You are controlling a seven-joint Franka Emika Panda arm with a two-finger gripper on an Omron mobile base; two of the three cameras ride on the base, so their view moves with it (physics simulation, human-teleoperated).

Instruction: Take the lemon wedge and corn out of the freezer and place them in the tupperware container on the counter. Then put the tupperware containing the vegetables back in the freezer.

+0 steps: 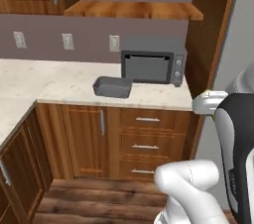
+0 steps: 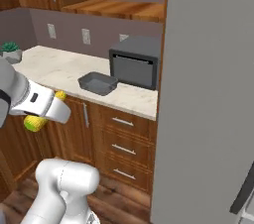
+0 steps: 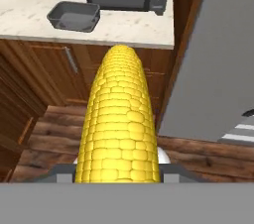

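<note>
base views flank counter (image 1: 59, 82), hand view forward

**Setting: a home kitchen, rendered**

I stand in a domestic kitchen. Cream, brown-speckled stone countertop (image 1: 59, 82) runs into a corner, over brown wooden drawers with metal bar pulls (image 1: 146, 144) and cabinet doors. A boxy dark-grey toaster oven (image 1: 154, 61) sits at the counter's end, a shallow dark-grey rectangular tray (image 1: 112, 87) just beside it. White wall outlets (image 1: 67, 40) dot the mauve backsplash. A wooden shelf (image 1: 134, 10) hangs above. Tall flat grey refrigerator door (image 2: 208, 94) to my right; plank wood floor (image 1: 94, 200) below.
</note>
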